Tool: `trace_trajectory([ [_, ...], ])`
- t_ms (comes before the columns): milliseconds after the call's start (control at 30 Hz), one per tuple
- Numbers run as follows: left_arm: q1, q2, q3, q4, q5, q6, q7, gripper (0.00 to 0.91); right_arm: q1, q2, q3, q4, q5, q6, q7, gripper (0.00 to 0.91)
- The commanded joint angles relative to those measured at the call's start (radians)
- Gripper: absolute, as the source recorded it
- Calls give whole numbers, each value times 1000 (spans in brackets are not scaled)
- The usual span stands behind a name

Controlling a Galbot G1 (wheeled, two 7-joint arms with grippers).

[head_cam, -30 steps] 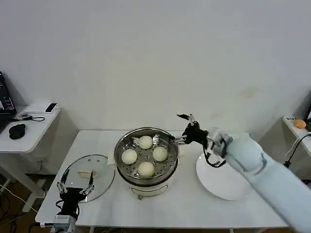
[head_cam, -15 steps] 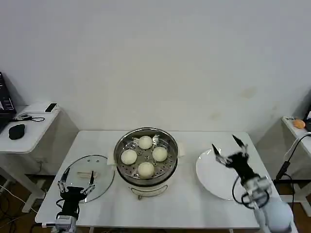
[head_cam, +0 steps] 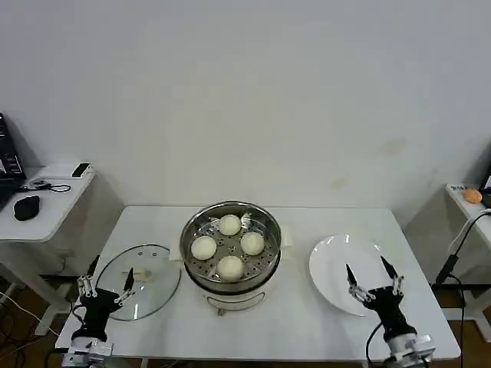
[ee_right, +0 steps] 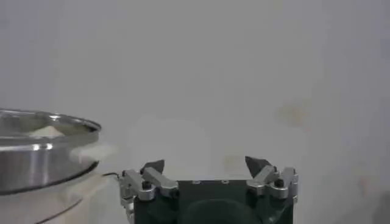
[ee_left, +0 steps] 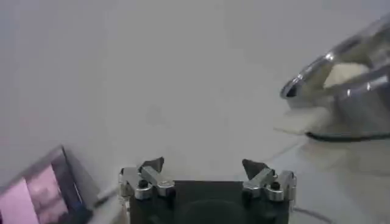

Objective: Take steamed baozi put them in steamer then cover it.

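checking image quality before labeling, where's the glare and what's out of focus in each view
Head view: even, soft light; sharp on the steamer, whose steel rim shines, and a reflection streaks the glass lid. Left wrist view: the left pincer is crisp, the steamer behind it soft and blurred. Right wrist view: the right pincer is in focus, the steamer rim hazy with a bright highlight.

The left gripper [head_cam: 105,286] and right gripper [head_cam: 371,277] look alike: a black block body carrying two silver metal knuckle brackets (each fixed with a dark screw), ending in slim, pointed black fingertips [ee_right: 256,164]. A black cable loops beside the right wrist.
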Motion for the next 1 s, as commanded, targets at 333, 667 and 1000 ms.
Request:
trace_trajectory([
  [333, -106, 114, 27, 206, 660, -54, 37, 907, -88, 39, 40, 33, 4, -12, 14, 907],
  [667, -211, 139, 121, 304, 722, -40, 64, 907, -104, 51, 60, 47, 1, -10, 10, 907],
  [1000, -290, 152, 164, 370, 737, -33, 72, 907, -102, 70, 53, 40, -9, -6, 9, 907],
])
